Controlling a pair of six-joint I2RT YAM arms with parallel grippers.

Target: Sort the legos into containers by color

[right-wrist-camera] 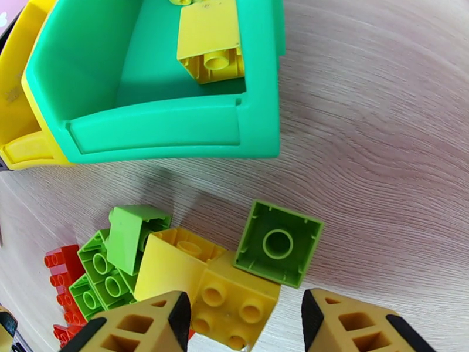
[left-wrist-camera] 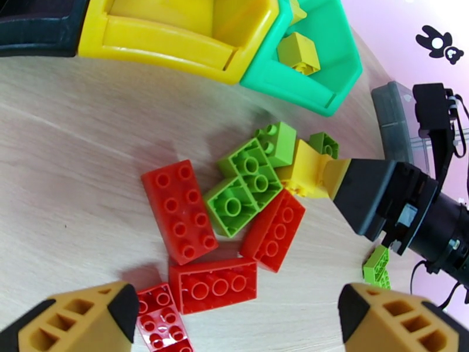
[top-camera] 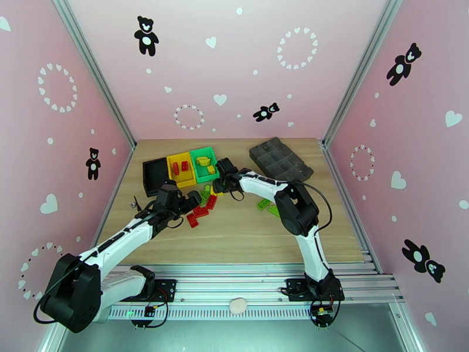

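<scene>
Red bricks already lie in the yellow bin, and yellow bricks lie in the green bin. The black bin, at 9 o'clock of that row, looks bare, though its dark floor is hard to read. By that showing the sort seems well under half done.

Most of the work is left. A loose pile of red, green and yellow bricks sits on the table at 6 o'clock of the bins. Two green bricks lie apart at 3 o'clock of the pile.

The right tool hangs released at the pile's 12 o'clock edge, near the green bin. Its fingers straddle a yellow brick without pinching it. The left tool is spread wide too, gripping nothing, low over the pile's 7 o'clock side above a red brick.

The bricks overlap and the arms cover part of the pile from above, so no sure count can be made. The left wrist view cuts off the yellow bin's floor. At 2 o'clock, the grey tray is too dark to show whether its compartments hold anything.
</scene>
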